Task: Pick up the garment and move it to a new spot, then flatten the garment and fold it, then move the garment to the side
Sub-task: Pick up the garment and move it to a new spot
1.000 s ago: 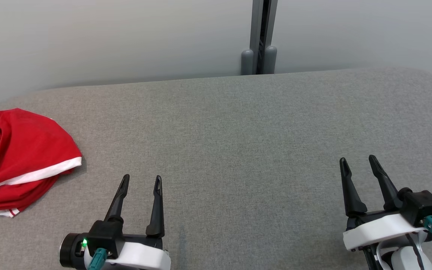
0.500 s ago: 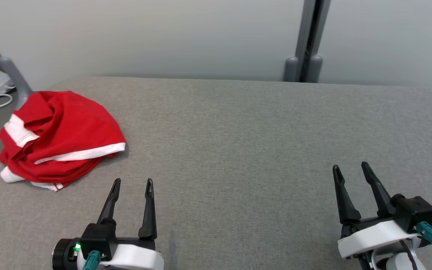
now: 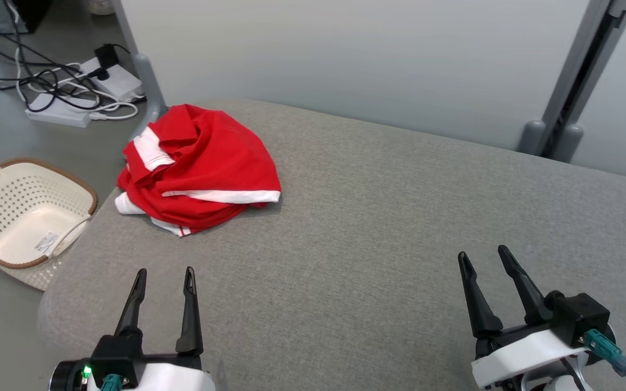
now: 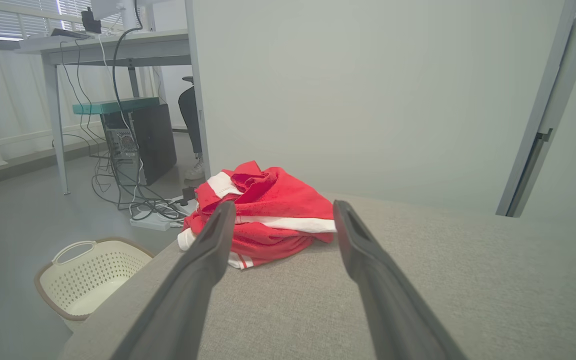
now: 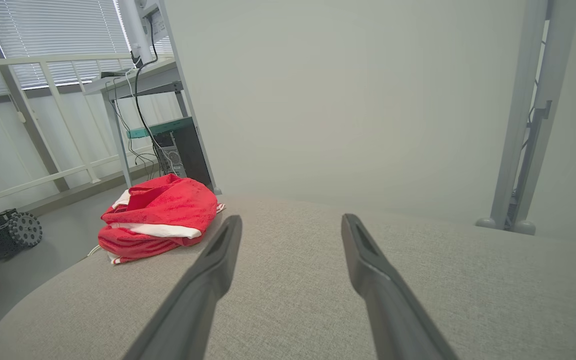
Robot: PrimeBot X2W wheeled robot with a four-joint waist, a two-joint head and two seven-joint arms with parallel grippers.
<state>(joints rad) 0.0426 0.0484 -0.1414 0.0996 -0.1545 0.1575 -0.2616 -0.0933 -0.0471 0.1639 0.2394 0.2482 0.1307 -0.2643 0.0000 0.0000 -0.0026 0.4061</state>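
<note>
The garment (image 3: 204, 168) is a red piece with white bands, crumpled in a heap at the far left corner of the grey padded table (image 3: 378, 228). It also lies straight ahead in the left wrist view as the garment (image 4: 268, 215) and off to the left in the right wrist view as the garment (image 5: 160, 217). My left gripper (image 3: 164, 273) hovers open near the table's front left, well short of the heap, with nothing between its fingers. My right gripper (image 3: 482, 255) stands open and empty at the front right.
A cream perforated basket (image 3: 25, 217) sits on the floor left of the table. Power strips and tangled cables (image 3: 68, 92) lie on the floor behind it. A grey partition wall with a post (image 3: 574, 81) backs the table.
The head camera has swung left, so the garment now sits nearer the middle of the view and the basket and cables have come in. Both grippers stay open.
</note>
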